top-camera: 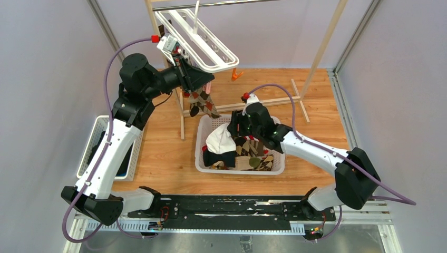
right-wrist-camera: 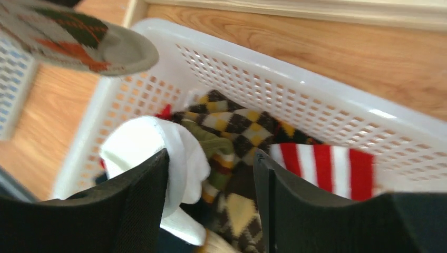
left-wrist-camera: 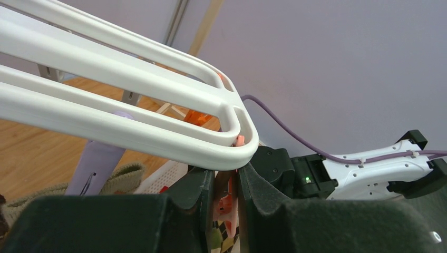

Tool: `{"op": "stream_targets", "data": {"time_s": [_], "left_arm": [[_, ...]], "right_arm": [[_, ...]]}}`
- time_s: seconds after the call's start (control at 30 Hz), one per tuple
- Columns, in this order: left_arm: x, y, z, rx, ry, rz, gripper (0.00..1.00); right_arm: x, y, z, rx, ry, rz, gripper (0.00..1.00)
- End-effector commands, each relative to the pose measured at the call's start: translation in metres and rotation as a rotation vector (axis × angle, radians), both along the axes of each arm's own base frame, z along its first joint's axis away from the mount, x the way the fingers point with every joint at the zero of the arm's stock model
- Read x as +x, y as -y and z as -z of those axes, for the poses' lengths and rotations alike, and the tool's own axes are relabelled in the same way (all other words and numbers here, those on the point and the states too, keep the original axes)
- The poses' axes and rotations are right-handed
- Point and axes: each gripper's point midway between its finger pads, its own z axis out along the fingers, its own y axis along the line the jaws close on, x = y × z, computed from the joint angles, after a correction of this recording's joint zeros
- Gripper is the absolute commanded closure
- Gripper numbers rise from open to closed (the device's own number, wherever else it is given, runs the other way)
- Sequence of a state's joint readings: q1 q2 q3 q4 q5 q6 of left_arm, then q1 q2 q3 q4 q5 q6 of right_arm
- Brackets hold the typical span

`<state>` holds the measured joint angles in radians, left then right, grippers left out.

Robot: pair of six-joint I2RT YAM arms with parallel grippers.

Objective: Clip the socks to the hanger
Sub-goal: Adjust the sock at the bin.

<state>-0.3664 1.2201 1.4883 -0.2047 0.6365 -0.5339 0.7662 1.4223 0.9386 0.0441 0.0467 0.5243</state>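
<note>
The white hanger (top-camera: 203,39) (left-wrist-camera: 132,126) hangs tilted from the metal bar. My left gripper (top-camera: 204,83) (left-wrist-camera: 226,184) sits just under the hanger's rounded end, shut on a pink-orange clip (left-wrist-camera: 227,203). A brown-tan argyle sock (top-camera: 203,103) (right-wrist-camera: 74,37) dangles below it. My right gripper (top-camera: 243,130) (right-wrist-camera: 211,163) hovers open over the white basket (top-camera: 200,153) (right-wrist-camera: 295,105) of socks. A white sock (top-camera: 220,140) (right-wrist-camera: 153,145) lies against its left finger. An argyle sock (right-wrist-camera: 237,124) and a red-and-white striped sock (right-wrist-camera: 321,163) lie beneath.
A second orange clip (top-camera: 236,75) hangs from the hanger's right end, and a lavender clip (left-wrist-camera: 97,163) beside an olive sock cuff (left-wrist-camera: 124,176). The wooden rack's legs (top-camera: 263,105) stand behind the basket. Another white basket (top-camera: 103,137) with dark cloth sits far left.
</note>
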Motion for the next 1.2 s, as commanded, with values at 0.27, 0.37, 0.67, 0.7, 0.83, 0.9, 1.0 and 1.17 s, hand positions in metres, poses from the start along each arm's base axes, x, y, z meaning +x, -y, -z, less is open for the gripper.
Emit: {"op": "stream_targets", "data": {"time_s": [0.27, 0.37, 0.67, 0.7, 0.83, 0.9, 1.0, 1.17], "left_arm": [[-0.003, -0.007, -0.02, -0.011, 0.056, -0.012, 1.0], [-0.003, -0.007, -0.02, -0.011, 0.054, -0.012, 1.0], [-0.003, -0.008, -0.019, -0.011, 0.049, -0.011, 1.0], [-0.003, -0.008, -0.018, -0.01, 0.047, -0.011, 1.0], [-0.003, -0.007, -0.019, -0.012, 0.044, -0.007, 1.0], [-0.003, -0.008, -0.02, -0.014, 0.044, -0.006, 1.0], [-0.003, -0.008, -0.02, -0.015, 0.042, -0.007, 1.0], [-0.003, -0.009, -0.02, -0.018, 0.04, -0.006, 1.0]], "right_arm": [[-0.003, 0.072, -0.024, -0.673, 0.764, -0.396, 0.26], [-0.005, 0.077, -0.016, -0.797, 0.801, -0.486, 0.23], [-0.028, 0.075, 0.007, -1.179, 0.994, -0.686, 0.22], [-0.031, 0.073, 0.009, -1.204, 1.024, -0.696, 0.22], [-0.039, 0.062, 0.012, -1.28, 1.114, -0.716, 0.22], [-0.046, 0.054, 0.018, -1.303, 1.145, -0.765, 0.22], [-0.052, 0.045, 0.024, -1.344, 1.206, -0.798, 0.22], [-0.056, 0.029, 0.031, -1.338, 1.23, -0.83, 0.22]]}}
